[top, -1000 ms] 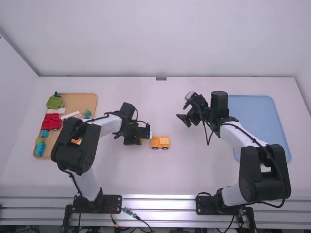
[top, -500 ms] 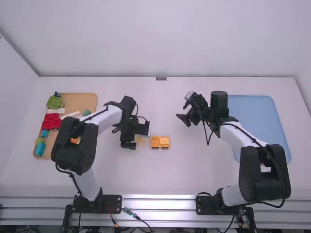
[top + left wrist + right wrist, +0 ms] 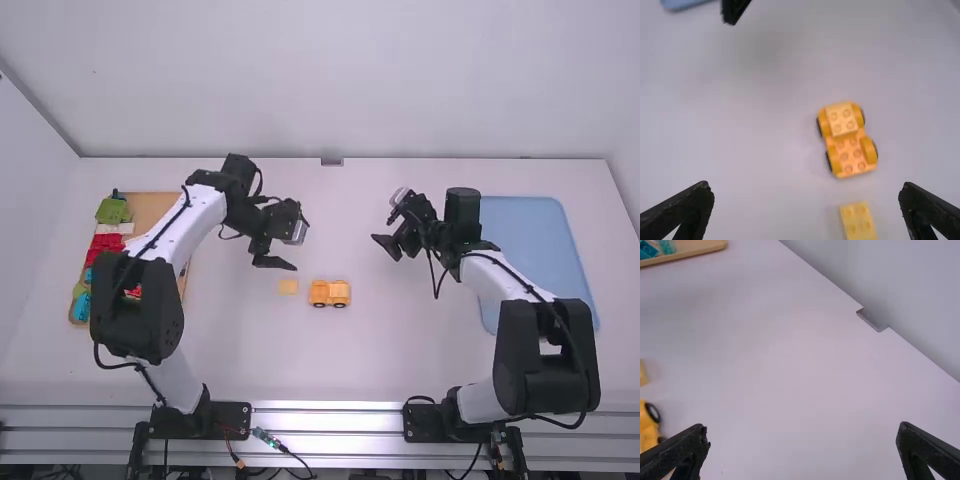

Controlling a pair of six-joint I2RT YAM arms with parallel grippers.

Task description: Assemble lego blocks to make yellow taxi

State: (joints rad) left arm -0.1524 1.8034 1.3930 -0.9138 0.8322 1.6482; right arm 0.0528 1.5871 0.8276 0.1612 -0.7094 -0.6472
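Away from the loose yellow block my left gripper has drawn, up the surface from where it partly covered that block half a second ago; my right gripper has shifted only slightly.

Both my grippers are empty, their fingers spread wide. The left one hangs above and beyond the loose block, which lies flat, studs up. Just beside it, not touching, the yellow car stands on its wheels, studs showing along its low part and on its raised end. My right gripper waits over the other side, well apart from both.

I judge that I am in the middle of gathering the taxi's parts: the loose block looks set down ready, but it is not joined to the car. Next, I would have one gripper steady the car while the other picks up the block, lines up the studs and presses straight down. A slanted push could roll the car or leave the block half seated.

Farther out, the tan tray by my left arm holds a green piece, red pieces and more. A blue mat lies beyond my right arm. Behind the white surface rises a plain pale wall.
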